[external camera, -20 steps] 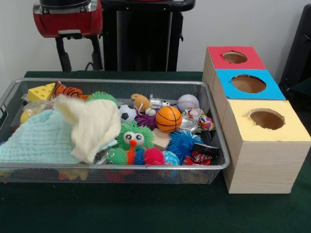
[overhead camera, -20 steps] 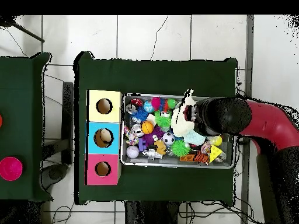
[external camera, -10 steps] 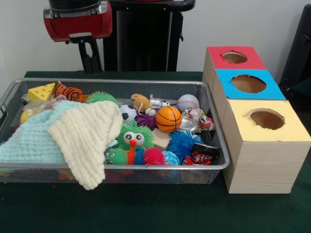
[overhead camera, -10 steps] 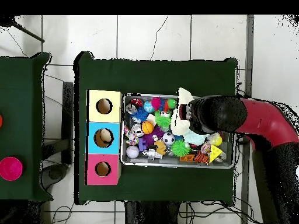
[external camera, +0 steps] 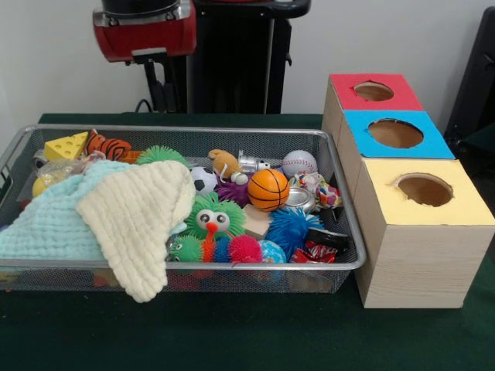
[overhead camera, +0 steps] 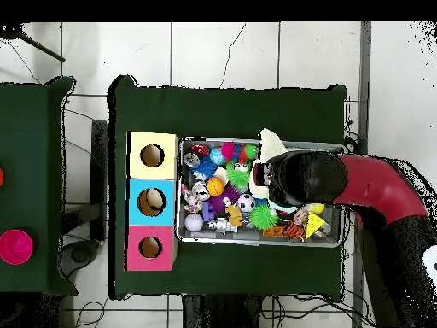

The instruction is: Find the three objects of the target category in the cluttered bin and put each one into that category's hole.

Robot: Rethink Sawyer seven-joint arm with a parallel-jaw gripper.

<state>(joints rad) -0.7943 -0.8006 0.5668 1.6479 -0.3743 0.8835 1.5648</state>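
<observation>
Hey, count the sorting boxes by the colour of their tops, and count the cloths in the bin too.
Red-topped box: 1
Blue-topped box: 1
Yellow-topped box: 1
Cloths: 2, cream cloth and mint cloth
Total: 5

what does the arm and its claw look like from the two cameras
The arm is glossy red with black sections; overhead, a rounded black end caps the red link. From the front, its head is a red housing with a black top and a silver band. The claw under it is black, thin and dark against the black pedestal.
</observation>
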